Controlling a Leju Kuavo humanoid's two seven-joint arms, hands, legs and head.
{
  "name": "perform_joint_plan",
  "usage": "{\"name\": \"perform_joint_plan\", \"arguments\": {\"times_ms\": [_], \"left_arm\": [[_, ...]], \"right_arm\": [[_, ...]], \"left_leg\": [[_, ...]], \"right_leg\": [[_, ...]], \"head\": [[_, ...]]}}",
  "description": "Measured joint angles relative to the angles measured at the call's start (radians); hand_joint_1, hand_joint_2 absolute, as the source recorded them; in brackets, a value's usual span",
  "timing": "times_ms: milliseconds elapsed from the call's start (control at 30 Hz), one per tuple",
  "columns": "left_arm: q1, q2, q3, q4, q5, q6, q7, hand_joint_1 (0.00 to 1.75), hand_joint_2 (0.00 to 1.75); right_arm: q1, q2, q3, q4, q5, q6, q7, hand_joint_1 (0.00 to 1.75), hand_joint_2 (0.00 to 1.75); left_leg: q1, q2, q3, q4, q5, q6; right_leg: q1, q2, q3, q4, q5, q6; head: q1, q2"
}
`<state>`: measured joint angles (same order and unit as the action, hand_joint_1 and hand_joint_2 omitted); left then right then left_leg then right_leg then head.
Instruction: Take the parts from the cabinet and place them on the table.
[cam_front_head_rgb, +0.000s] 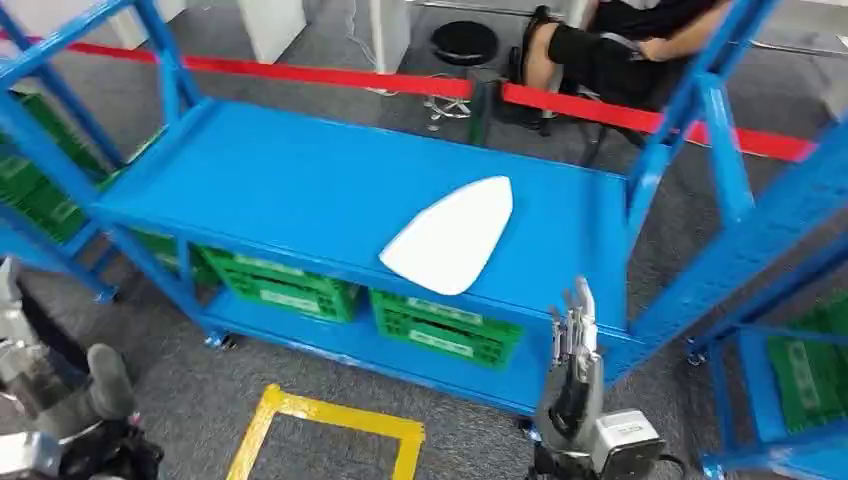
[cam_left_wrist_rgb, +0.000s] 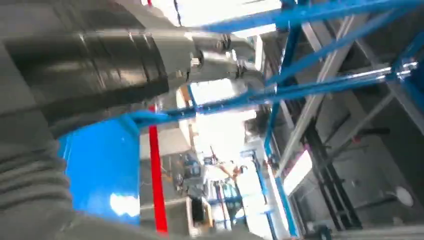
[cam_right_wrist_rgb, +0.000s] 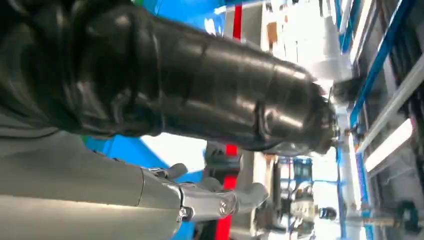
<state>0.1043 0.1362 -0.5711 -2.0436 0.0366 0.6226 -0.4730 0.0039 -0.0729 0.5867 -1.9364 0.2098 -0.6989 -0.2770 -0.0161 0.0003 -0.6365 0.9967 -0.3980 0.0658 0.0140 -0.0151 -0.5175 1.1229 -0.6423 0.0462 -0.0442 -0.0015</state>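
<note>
White and flat, the part (cam_front_head_rgb: 448, 237) lies on the blue shelf (cam_front_head_rgb: 300, 190) of the cart, toward its right front, one rounded end pointing to the back right. Nothing touches it.

Right hand (cam_front_head_rgb: 573, 350) stands upright in front of the shelf's front edge, below and to the right of the part and clear of it. Its fingers (cam_front_head_rgb: 583, 305) point up, straight and a little apart, with nothing between them. The right wrist view shows the same hand (cam_right_wrist_rgb: 200, 100) close up as a dark, glossy bulk with grey fingers beneath it, and no object in its grasp.

Left hand (cam_front_head_rgb: 95, 390) sits low at the left, near the floor, well apart from the shelf and the part. In the head view it shows a dark rounded shape and silver parts; how its fingers lie I cannot tell. The left wrist view shows its grey ribbed cover and thumb (cam_left_wrist_rgb: 210, 55) against blue rails, blurred, with no object seen in it.

Green crates (cam_front_head_rgb: 445, 328) sit on the lower shelf under the part. Red tape (cam_front_head_rgb: 330, 74) runs behind the cart, and a person (cam_front_head_rgb: 610, 40) sits beyond it. Yellow tape (cam_front_head_rgb: 330, 425) marks the grey floor in front.
</note>
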Motion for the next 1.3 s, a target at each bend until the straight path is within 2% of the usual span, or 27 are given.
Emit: {"name": "perform_joint_plan", "arguments": {"times_ms": [67,133,200,233,267,400,433,467,500,567,600,633,700,733,767,800,833,867,933,967,1000,1067,1100,1133,1200,1267,1300], "left_arm": [[0.002,0.000,0.000,0.000,0.000,0.000,0.000,0.00,0.00],[0.002,0.000,0.000,0.001,0.000,0.000,0.000,0.00,0.00],[0.002,0.000,0.000,0.001,-0.001,0.000,0.001,0.00,0.00],[0.002,0.000,0.000,0.001,-0.001,0.000,0.000,0.00,0.00],[0.004,0.000,0.000,0.001,-0.002,0.000,0.000,0.00,0.00],[0.005,-0.001,-0.001,0.000,-0.004,0.001,0.000,0.00,0.00],[0.006,0.000,0.000,-0.002,-0.005,0.001,0.000,0.00,0.00],[0.007,-0.001,-0.001,-0.002,-0.005,0.002,-0.001,0.00,0.00],[0.003,0.001,0.000,-0.002,-0.007,0.002,-0.003,0.00,0.00],[0.004,0.001,-0.002,0.000,-0.006,0.002,-0.002,0.00,0.00],[0.006,0.001,-0.002,0.000,-0.006,0.002,-0.002,0.00,0.00],[0.006,0.002,-0.002,0.001,-0.006,0.002,-0.002,0.00,0.00],[0.006,0.002,-0.002,0.001,-0.006,0.002,-0.001,0.00,0.00],[0.006,0.001,-0.002,0.001,-0.006,0.002,-0.001,0.00,0.00],[0.003,0.002,-0.002,0.002,-0.006,0.002,-0.001,0.00,0.00],[0.003,0.000,-0.002,0.000,-0.006,0.002,-0.001,0.00,0.00],[0.004,0.000,-0.002,0.000,-0.005,0.001,0.000,0.00,0.00],[0.003,0.000,-0.001,0.000,-0.004,0.001,0.000,0.00,0.00],[0.005,0.000,-0.002,0.000,-0.007,0.000,0.000,0.00,0.00],[0.006,-0.002,-0.001,0.000,-0.007,0.000,-0.001,0.00,0.00],[0.003,-0.002,-0.001,0.000,-0.007,0.000,-0.001,0.00,0.00],[0.002,-0.003,-0.001,0.000,-0.007,0.000,0.000,0.00,0.00],[0.003,-0.003,-0.001,0.000,-0.007,0.000,0.000,0.00,0.00],[0.003,-0.003,-0.001,0.000,-0.007,-0.001,0.000,0.00,0.00],[0.002,-0.002,-0.001,0.000,-0.007,-0.001,0.000,0.00,0.00],[0.002,-0.003,-0.001,0.000,-0.007,-0.002,0.000,0.00,0.00],[0.001,-0.004,-0.001,0.001,-0.007,-0.002,0.000,0.00,0.00]], "right_arm": [[0.006,-0.001,0.000,0.002,-0.002,0.000,0.004,0.00,0.00],[0.006,-0.001,0.000,0.004,-0.004,0.000,0.006,0.00,0.00],[0.005,-0.001,0.000,0.005,-0.006,0.000,0.007,0.00,0.00],[0.003,-0.002,0.000,0.006,-0.006,0.000,0.007,0.00,0.00],[0.000,-0.002,0.000,0.006,-0.007,0.000,0.007,0.00,0.00],[0.000,-0.002,0.000,0.006,-0.008,0.000,0.006,0.00,0.00],[-0.001,0.001,0.000,0.006,-0.008,0.000,0.005,0.00,0.00],[-0.001,0.000,0.000,0.006,-0.008,0.000,0.005,0.00,0.00],[-0.001,0.001,0.000,0.006,-0.009,0.000,0.005,0.00,0.00],[0.001,0.000,0.000,0.007,-0.011,0.000,0.005,0.00,0.00],[0.004,0.000,0.000,0.007,-0.011,0.000,0.005,0.00,0.00],[0.005,0.000,0.000,0.008,-0.011,0.000,0.005,0.00,0.00],[0.004,0.000,0.000,0.009,-0.012,0.000,0.005,0.00,0.00],[0.004,0.000,0.000,0.009,-0.012,0.000,0.005,0.00,0.00],[0.003,0.000,0.000,0.008,-0.012,0.000,0.005,0.00,0.00],[0.003,0.000,0.000,0.008,-0.013,0.000,0.006,0.00,0.00],[0.003,0.000,0.000,0.007,-0.013,0.000,0.005,0.00,0.00],[0.004,0.000,0.000,0.006,-0.013,0.000,0.005,0.00,0.00],[0.003,0.000,0.000,0.006,-0.024,0.000,0.005,0.00,0.00],[0.001,0.000,0.000,0.006,-0.032,0.000,0.003,0.00,0.00],[0.001,0.000,0.000,0.006,-0.038,0.000,-0.001,0.00,0.00],[0.003,0.000,0.000,0.006,-0.039,0.000,-0.005,0.00,0.00],[0.007,-0.001,0.000,0.006,-0.034,0.000,-0.005,0.00,0.00],[0.009,-0.002,0.000,0.007,-0.021,0.000,-0.003,0.00,0.00],[0.009,-0.002,0.000,0.007,0.001,-0.001,0.003,0.00,0.00],[0.008,-0.001,0.000,0.005,0.006,-0.001,0.007,0.00,0.00],[0.008,-0.002,0.000,0.004,0.006,-0.001,0.007,0.00,0.00]], "left_leg": [[-0.002,-0.027,-0.002,0.003,-0.003,-0.001],[-0.003,-0.053,0.000,0.007,-0.005,-0.003],[-0.006,-0.081,0.004,0.010,-0.008,-0.005],[-0.006,-0.091,0.006,0.010,-0.008,-0.005],[-0.003,-0.096,0.006,0.007,-0.005,-0.009],[0.002,-0.128,0.002,-0.004,0.004,-0.028],[-0.004,-0.122,-0.001,-0.002,0.003,-0.026],[-0.009,-0.078,-0.014,0.019,-0.018,-0.037],[0.000,-0.046,-0.040,0.081,-0.057,-0.047],[0.021,-0.016,-0.113,0.231,-0.116,-0.065],[0.033,-0.009,-0.141,0.285,-0.127,-0.076],[0.044,-0.004,-0.141,0.282,-0.114,-0.088],[0.066,0.014,-0.070,0.151,-0.043,-0.111],[0.076,0.046,-0.017,0.061,-0.007,-0.126],[0.072,0.100,0.003,0.020,-0.029,-0.150],[0.077,0.089,0.013,0.021,-0.030,-0.130],[0.075,0.072,0.006,0.033,-0.035,-0.110],[0.071,0.067,0.002,0.037,-0.038,-0.103],[0.064,0.039,0.001,0.038,-0.039,-0.082],[0.062,0.036,0.003,0.036,-0.041,-0.076],[0.057,0.026,0.003,0.035,-0.039,-0.073],[0.046,0.004,0.003,0.034,-0.039,-0.065],[0.037,-0.012,0.003,0.034,-0.039,-0.064],[0.029,-0.025,0.004,0.034,-0.039,-0.060],[0.017,-0.056,0.010,0.033,-0.039,-0.059],[0.013,-0.079,0.020,0.028,-0.037,-0.056],[0.017,-0.079,0.022,0.022,-0.033,-0.051]], "right_leg": [[-0.004,0.007,-0.098,0.158,-0.051,0.007],[-0.004,0.008,-0.127,0.168,-0.016,0.010],[-0.003,0.017,-0.076,0.013,0.094,0.006],[-0.003,0.037,-0.043,-0.078,0.139,-0.001],[-0.003,0.059,-0.030,-0.100,0.126,-0.017],[0.011,0.035,-0.020,-0.132,0.145,-0.059],[-0.010,0.017,0.007,-0.161,0.163,-0.061],[-0.011,0.012,0.017,-0.175,0.168,-0.061],[-0.015,0.000,0.022,-0.182,0.174,-0.066],[-0.022,-0.022,0.021,-0.181,0.173,-0.061],[-0.029,-0.037,0.021,-0.180,0.169,-0.054],[-0.036,-0.050,0.022,-0.177,0.165,-0.046],[-0.057,-0.076,0.030,-0.167,0.152,-0.022],[-0.065,-0.085,0.034,-0.156,0.142,-0.007],[-0.063,-0.096,0.034,-0.144,0.130,0.011],[-0.056,-0.098,0.012,-0.134,0.115,0.023],[-0.053,-0.104,0.019,-0.140,0.113,0.027],[-0.051,-0.110,0.026,-0.145,0.116,0.029],[-0.064,-0.112,0.035,-0.146,0.111,0.038],[-0.069,-0.066,0.030,-0.119,0.080,0.037],[-0.064,-0.026,0.000,-0.049,0.041,0.027],[-0.045,0.001,-0.099,0.144,-0.031,0.010],[-0.037,0.004,-0.139,0.210,-0.044,0.001],[-0.030,0.006,-0.156,0.222,-0.029,-0.010],[-0.010,0.015,-0.122,0.109,0.057,-0.041],[0.012,0.057,-0.054,-0.055,0.146,-0.076],[0.021,0.064,-0.041,-0.094,0.143,-0.104]], "head": [[0.006,0.000],[0.012,0.000],[0.019,0.000],[0.024,0.000],[0.019,0.000],[0.032,0.000],[0.037,0.000],[0.037,0.000],[0.019,0.000],[0.012,0.000],[0.009,0.000],[0.007,0.000],[-0.002,0.000],[-0.003,0.000],[-0.012,0.000],[-0.033,0.000],[-0.016,0.000],[0.006,0.000],[0.019,0.000],[0.032,0.000],[0.035,0.000],[0.056,0.000],[0.062,0.000],[0.065,0.000],[0.067,0.000],[0.068,0.000],[0.062,0.000]]}}
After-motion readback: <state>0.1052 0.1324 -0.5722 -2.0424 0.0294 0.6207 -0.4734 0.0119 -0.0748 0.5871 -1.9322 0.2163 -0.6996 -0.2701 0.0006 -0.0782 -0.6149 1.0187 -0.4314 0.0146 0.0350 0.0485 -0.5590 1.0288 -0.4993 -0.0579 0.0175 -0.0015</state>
